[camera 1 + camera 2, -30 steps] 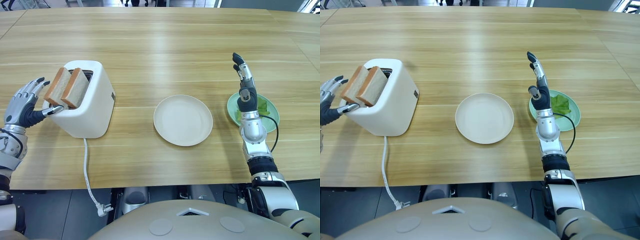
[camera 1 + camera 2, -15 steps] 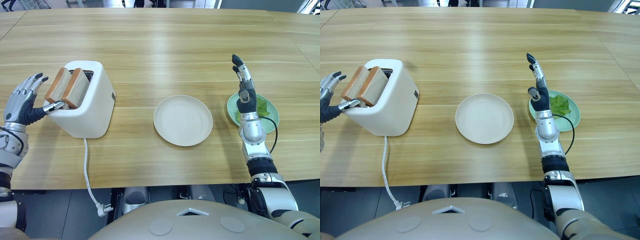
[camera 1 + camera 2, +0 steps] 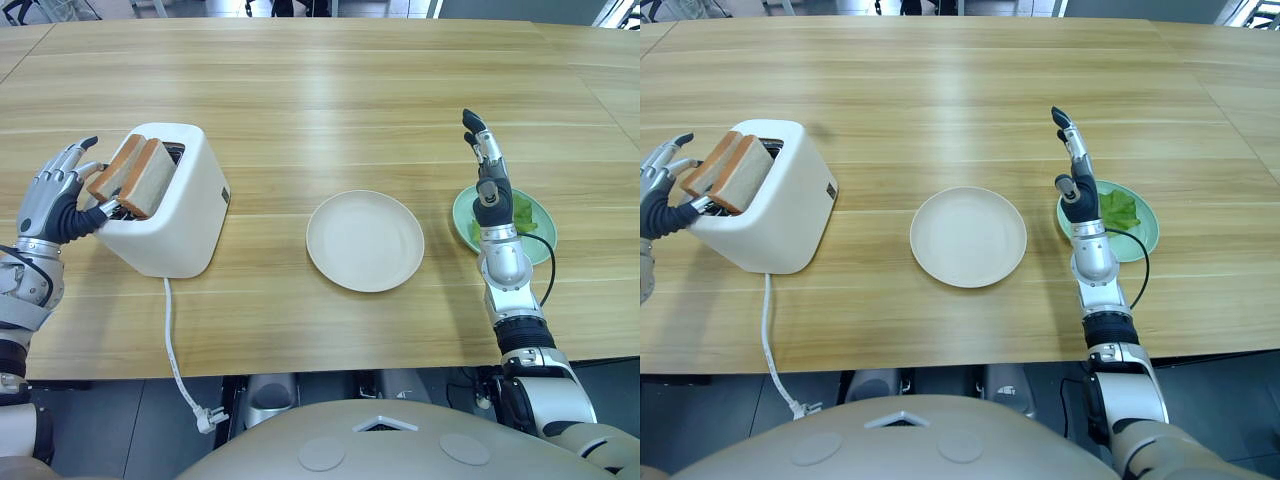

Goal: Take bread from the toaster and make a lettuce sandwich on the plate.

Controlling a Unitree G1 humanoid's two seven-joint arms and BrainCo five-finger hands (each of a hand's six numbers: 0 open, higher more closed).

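Left hand [image 3: 55, 200] sat at the toaster's [image 3: 180, 225] 9 o'clock, nearly fully open. Fingers [image 3: 62, 165] were spread and lay along the far face of the outer slice [image 3: 112, 170], with the thumb tip by its near end at the toaster top. I couldn't confirm a firm pinch. Both that slice and the inner slice [image 3: 150, 178] were in the slots, leaning toward 9 o'clock.

Right hand [image 3: 487, 165] stood flat and straight, edge-on, holding nothing, over the 9 o'clock rim of the green dish [image 3: 540, 240] with the lettuce [image 3: 524, 212].

Plate [image 3: 365, 265] was bare at table [image 3: 320, 90] centre, with the toaster at its 9 o'clock and the dish at its 3 o'clock. Cord [image 3: 168, 335] ran off the edge toward 6 o'clock.

Versus a second ago, I saw the left hand come in from 9 o'clock and close the gap to the outer slice. Half a second ago its fingers were clear of the bread. The right hand, plate and dish hadn't shifted.
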